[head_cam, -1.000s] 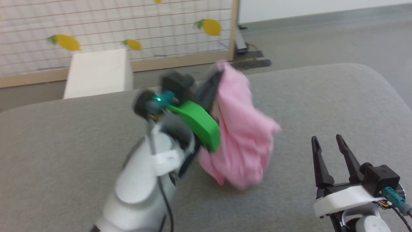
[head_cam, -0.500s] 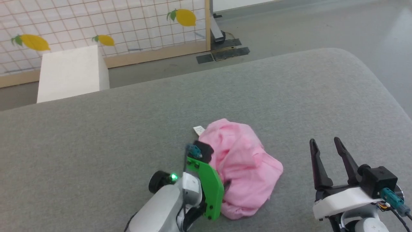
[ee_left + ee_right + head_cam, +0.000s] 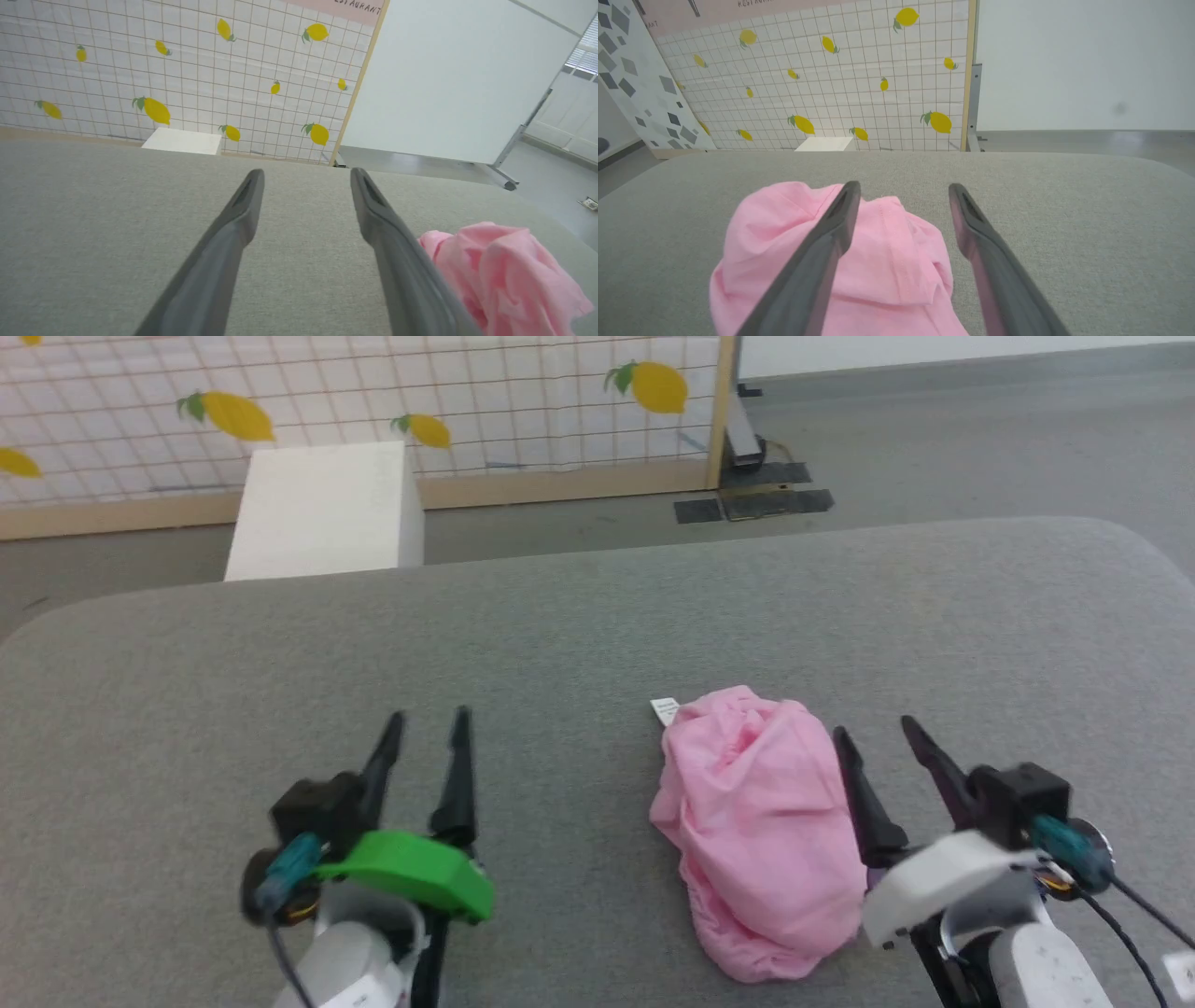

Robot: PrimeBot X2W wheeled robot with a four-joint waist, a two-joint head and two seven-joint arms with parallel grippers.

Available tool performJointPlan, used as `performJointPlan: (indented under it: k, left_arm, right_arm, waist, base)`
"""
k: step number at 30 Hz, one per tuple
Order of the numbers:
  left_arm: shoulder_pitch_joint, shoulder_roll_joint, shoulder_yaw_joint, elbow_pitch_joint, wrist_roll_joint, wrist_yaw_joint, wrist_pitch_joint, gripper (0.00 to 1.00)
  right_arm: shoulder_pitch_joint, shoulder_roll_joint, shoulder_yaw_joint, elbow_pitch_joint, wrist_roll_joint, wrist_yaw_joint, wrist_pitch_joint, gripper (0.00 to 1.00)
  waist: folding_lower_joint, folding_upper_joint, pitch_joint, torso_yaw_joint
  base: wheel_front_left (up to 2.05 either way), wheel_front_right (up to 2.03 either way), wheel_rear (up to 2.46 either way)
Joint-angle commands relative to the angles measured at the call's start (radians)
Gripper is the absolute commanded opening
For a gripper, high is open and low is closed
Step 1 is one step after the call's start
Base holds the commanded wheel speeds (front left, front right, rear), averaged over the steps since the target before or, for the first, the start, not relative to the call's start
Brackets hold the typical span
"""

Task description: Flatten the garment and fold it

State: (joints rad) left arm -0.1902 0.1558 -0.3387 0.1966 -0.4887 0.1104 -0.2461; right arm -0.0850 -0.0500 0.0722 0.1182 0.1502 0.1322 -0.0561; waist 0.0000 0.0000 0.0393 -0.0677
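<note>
- Left gripper (image 3: 428, 714) has its two fingers spread with nothing between them, over the bare grey padded surface (image 3: 597, 616) and well apart from the garment (image 3: 756, 803).
- Right gripper (image 3: 874, 727) is likewise spread and empty. Its left finger sits at the garment's right edge — whether it touches the cloth cannot be told.
- The garment lies crumpled in a pink heap on the surface between the two grippers, nearer the right one.
- A small white tag (image 3: 665, 709) pokes out at the heap's far left corner.
- Beyond the surface stand a white box (image 3: 327, 509) and a lemon-patterned grid screen (image 3: 467, 392).
</note>
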Motion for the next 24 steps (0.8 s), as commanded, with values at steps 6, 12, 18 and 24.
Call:
performJointPlan:
  k: [6,12,18,24]
  left_arm:
    - [0.117,0.004,0.125,-0.117,0.059,0.028,-0.015,1.0]
    - [0.152,-0.031,0.205,-0.164,0.105,0.003,-0.015,1.0]
    - [0.168,-0.061,0.234,-0.167,0.134,-0.023,-0.016,1.0]
    - [0.164,-0.081,0.254,-0.161,0.153,-0.048,-0.016,1.0]
  right_arm:
    - [-0.1,0.0,-0.043,0.145,0.017,-0.002,0.283,1.0]
    - [-0.151,0.0,-0.045,0.184,0.005,-0.002,0.482,0.0]
    - [-0.175,0.0,0.063,0.095,0.065,-0.002,0.487,0.0]
    - [-0.312,0.0,0.264,-0.02,0.19,-0.002,0.4,0.0]
  waist:
    - [0.0,0.0,0.034,0.11]
    - [0.0,0.0,0.039,0.168]
    - [0.0,0.0,0.034,0.194]
    - [0.0,0.0,0.033,0.203]
  base:
    - [0.0,0.0,0.0]
    - [0.0,0.0,0.0]
    - [0.0,0.0,0.0]
    - [0.0,0.0,0.0]
